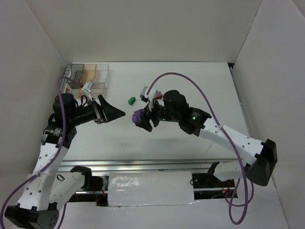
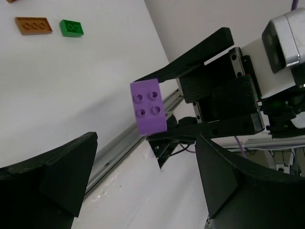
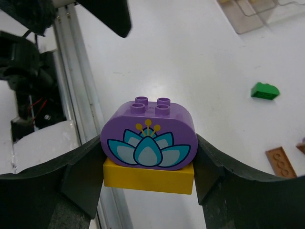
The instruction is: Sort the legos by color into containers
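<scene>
I see right fingers (image 1: 144, 121) clamp purple brick (image 3: 147, 138), yellow brick (image 3: 147, 176) stuck beneath, held over table (image 1: 190, 86) centre. Empty, spread left fingers (image 1: 114, 113) sit at 9 o'clock of stack, studs facing them.

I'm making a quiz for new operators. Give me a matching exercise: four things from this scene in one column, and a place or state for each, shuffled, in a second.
1. purple brick
2. yellow brick
3. green brick
4. organizer tray

a. lying loose on the table
b. at the table's far left corner
c. printed with a flower, top of a stack
d. beneath another brick

Pairs: 1-c, 2-d, 3-a, 4-b
</scene>
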### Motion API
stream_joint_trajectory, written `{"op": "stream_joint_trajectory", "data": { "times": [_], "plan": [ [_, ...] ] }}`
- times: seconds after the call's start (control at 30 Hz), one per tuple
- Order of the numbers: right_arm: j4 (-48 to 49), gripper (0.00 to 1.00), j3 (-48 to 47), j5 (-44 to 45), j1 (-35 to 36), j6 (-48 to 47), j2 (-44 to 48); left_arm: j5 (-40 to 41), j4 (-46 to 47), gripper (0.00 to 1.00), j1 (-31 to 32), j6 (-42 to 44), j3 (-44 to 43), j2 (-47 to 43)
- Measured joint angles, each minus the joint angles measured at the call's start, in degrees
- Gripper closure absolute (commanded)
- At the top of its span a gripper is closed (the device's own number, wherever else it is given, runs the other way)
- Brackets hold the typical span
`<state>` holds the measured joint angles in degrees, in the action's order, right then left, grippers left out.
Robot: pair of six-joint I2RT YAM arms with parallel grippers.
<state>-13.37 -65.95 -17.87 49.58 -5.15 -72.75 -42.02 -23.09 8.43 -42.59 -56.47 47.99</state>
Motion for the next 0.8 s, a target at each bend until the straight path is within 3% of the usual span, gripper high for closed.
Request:
{"op": "stream_joint_trajectory", "data": {
  "times": [0.37,0.7,0.8],
  "plan": [
    [-1.18,0.68,-4.09,5.86,12.7,-3.26,-3.76,-2.78,-1.18,0.14,0.44,-4.13,1.44,-3.28],
    [-0.83,0.67,-8.79,13.14,15.23,-5.4,-7.93,-2.05,-6.32,0.25,1.64,-1.05,1.51,-3.02],
    [-0.83,0.67,-10.29,14.14,15.3,-5.9,-8.46,-1.95,-6.93,0.39,1.7,-0.48,1.75,-2.6]
  ]
}}
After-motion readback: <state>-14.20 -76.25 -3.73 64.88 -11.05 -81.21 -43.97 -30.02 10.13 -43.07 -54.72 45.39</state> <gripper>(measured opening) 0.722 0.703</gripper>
